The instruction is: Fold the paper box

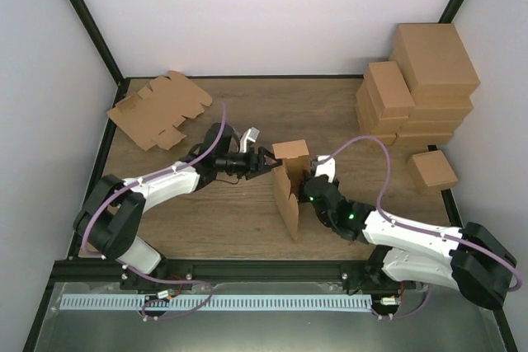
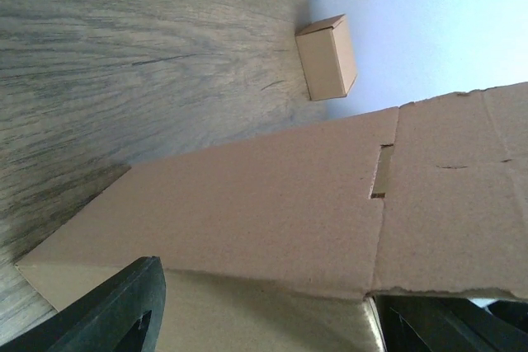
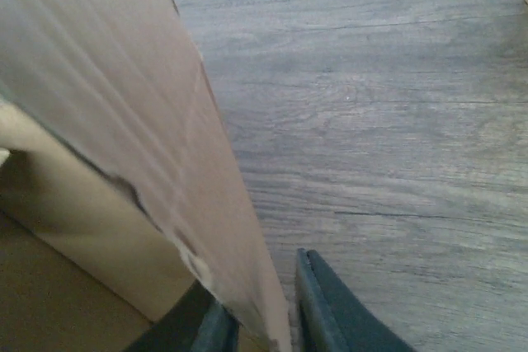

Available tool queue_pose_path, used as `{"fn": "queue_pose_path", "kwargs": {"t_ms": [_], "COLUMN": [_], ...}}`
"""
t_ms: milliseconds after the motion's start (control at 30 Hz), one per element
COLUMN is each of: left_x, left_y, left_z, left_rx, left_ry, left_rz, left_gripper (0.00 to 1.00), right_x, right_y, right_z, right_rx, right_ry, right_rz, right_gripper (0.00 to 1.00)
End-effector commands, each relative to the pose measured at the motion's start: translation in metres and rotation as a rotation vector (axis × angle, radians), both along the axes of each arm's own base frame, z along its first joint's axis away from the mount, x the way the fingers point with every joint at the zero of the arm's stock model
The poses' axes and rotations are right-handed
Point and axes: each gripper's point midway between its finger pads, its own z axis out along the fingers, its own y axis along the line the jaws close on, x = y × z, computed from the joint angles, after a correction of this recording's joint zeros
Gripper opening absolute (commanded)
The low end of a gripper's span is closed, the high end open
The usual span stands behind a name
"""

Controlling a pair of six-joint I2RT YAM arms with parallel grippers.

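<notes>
The paper box stands on edge at the middle of the desk. Its long axis runs from the far edge toward the near edge, and the folded end is farthest away. The left arm stretches low from the near-left corner. The left gripper points right, its fingers spread wide either side of one wall of the box. The right arm reaches from the near-right corner. The right gripper has its fingers close together astride one wall; I cannot tell whether they pinch it.

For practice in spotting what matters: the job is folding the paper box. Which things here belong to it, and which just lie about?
In the job: paper box, left hand, right hand.
Lying about: pile of flat blanks, stacked cartons, single small carton.
</notes>
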Motion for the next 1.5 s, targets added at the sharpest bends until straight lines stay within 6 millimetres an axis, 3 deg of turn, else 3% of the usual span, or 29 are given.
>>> {"fn": "queue_pose_path", "kwargs": {"t_ms": [0,200,300,400,733,933,1100,1467], "left_x": [-0.005,-0.009,-0.009,-0.009,-0.008,-0.008,-0.009,-0.011], "left_y": [0.000,0.000,0.000,-0.001,-0.001,0.000,-0.001,-0.001], "left_z": [-0.011,-0.010,-0.009,-0.010,-0.010,-0.006,-0.006,-0.005], "left_rx": [0.010,0.014,0.023,0.026,0.031,0.027,0.026,0.024], "left_ry": [-0.019,-0.028,-0.036,-0.037,-0.038,-0.041,-0.040,-0.041], "left_rz": [-0.034,-0.062,-0.073,-0.077,-0.072,-0.072,-0.079,-0.084], "left_gripper": [0.71,0.72,0.72,0.72,0.72,0.72,0.72,0.72], "right_x": [-0.006,-0.024,-0.037,-0.046,-0.043,-0.033,-0.024,-0.006], "right_y": [0.000,0.004,0.013,0.019,-0.006,-0.031,-0.025,-0.017], "right_z": [0.007,0.027,0.047,0.055,0.058,0.062,0.076,0.078], "right_rx": [0.075,0.130,0.163,0.195,0.427,0.605,0.628,0.608], "right_ry": [-0.021,-0.059,-0.089,-0.071,-0.004,0.002,0.014,0.033], "right_rz": [0.009,0.138,0.266,0.375,0.534,0.539,0.613,0.658], "right_gripper": [0.29,0.63,0.68,0.71,0.70,0.68,0.66,0.64]}}
